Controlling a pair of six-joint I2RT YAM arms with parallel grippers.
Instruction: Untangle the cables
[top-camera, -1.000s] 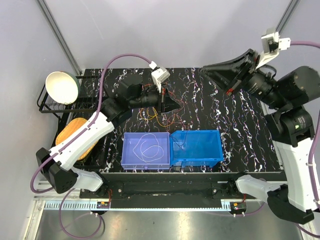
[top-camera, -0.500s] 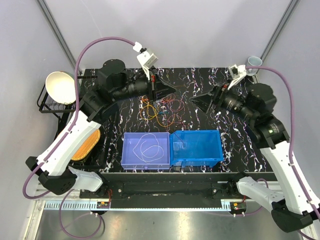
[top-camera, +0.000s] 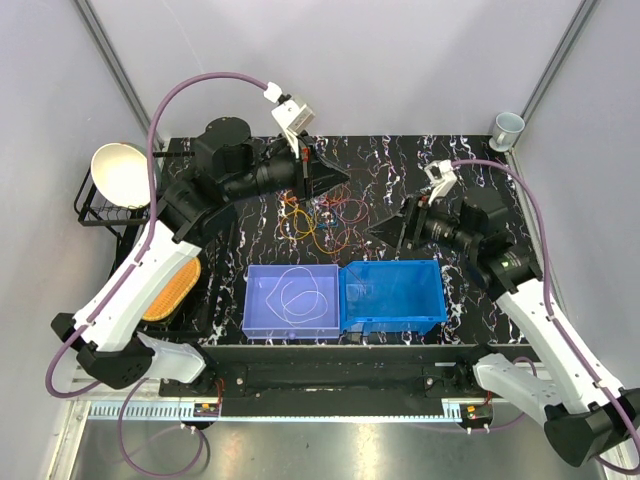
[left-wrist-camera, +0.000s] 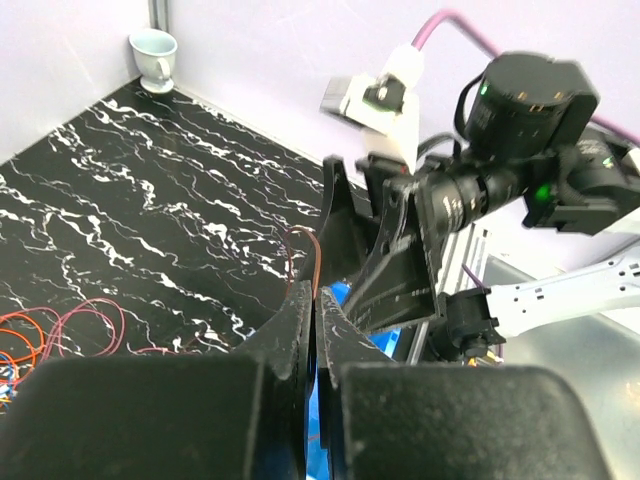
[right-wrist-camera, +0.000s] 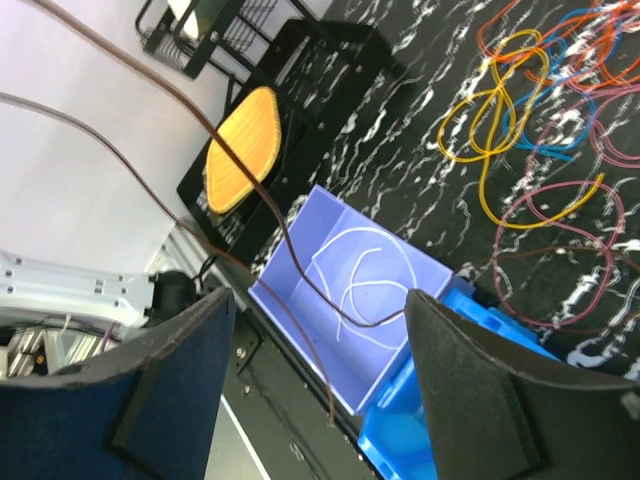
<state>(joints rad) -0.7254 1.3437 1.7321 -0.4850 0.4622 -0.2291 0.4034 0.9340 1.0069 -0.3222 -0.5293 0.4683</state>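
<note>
Nearest, a white cable (top-camera: 300, 293) lies loose in the left bin (top-camera: 248, 300). My right gripper (top-camera: 385, 228) gapes wide and holds nothing, though a brown cable (right-wrist-camera: 283, 232) crosses between its fingers. The tangle (top-camera: 322, 215) sits mid-table. Beyond it, my left gripper (top-camera: 338, 178) pinches the brown cable. It looks light, limp and snag-prone, so I'd grip a free length. A second ago the right arm hung high, far right.
</note>
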